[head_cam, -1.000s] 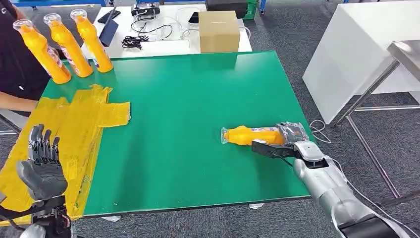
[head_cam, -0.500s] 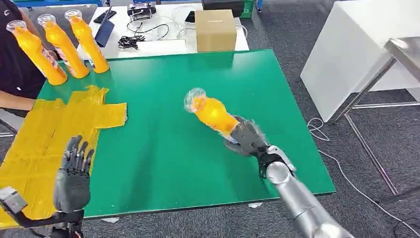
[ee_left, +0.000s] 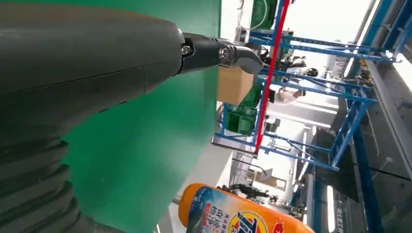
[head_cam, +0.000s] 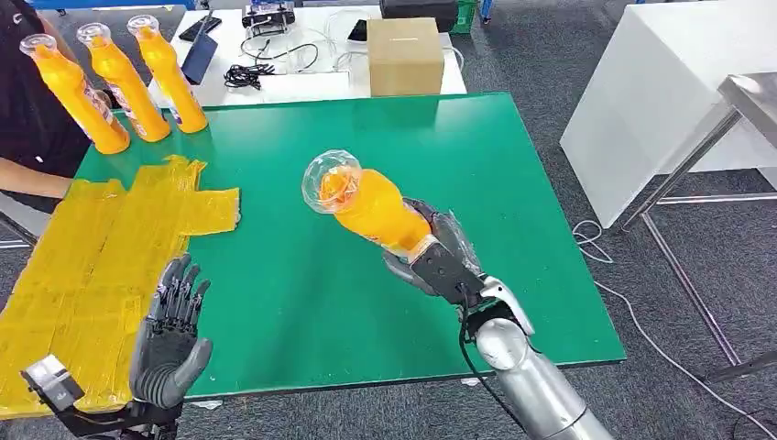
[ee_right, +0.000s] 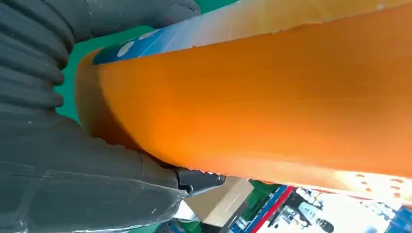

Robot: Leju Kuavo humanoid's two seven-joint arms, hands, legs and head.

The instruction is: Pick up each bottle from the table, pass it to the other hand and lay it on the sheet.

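Note:
My right hand (head_cam: 438, 261) grips an orange bottle (head_cam: 366, 203) by its base and holds it in the air above the middle of the green table (head_cam: 366, 156), its clear cap pointing up and to the left. The right wrist view shows that bottle's orange body (ee_right: 272, 97) close up, wrapped by my fingers. My left hand (head_cam: 170, 339) is raised at the near left with its fingers spread, holding nothing. It hovers by the edge of the yellow sheet (head_cam: 101, 247). In the left wrist view, the held bottle (ee_left: 233, 216) appears beyond my thumb (ee_left: 145, 53). Three more orange bottles (head_cam: 119, 78) stand at the table's far left corner.
A person in a black top (head_cam: 27, 119) stands at the far left beside the standing bottles. Behind the green table is a white table with a cardboard box (head_cam: 404, 55), cables and devices. A white table (head_cam: 669, 101) and a metal frame stand to the right.
My right hand picked the lying bottle off the table's right side and carried it up and left toward the middle. My left hand moved right and closer to the sheet's edge.

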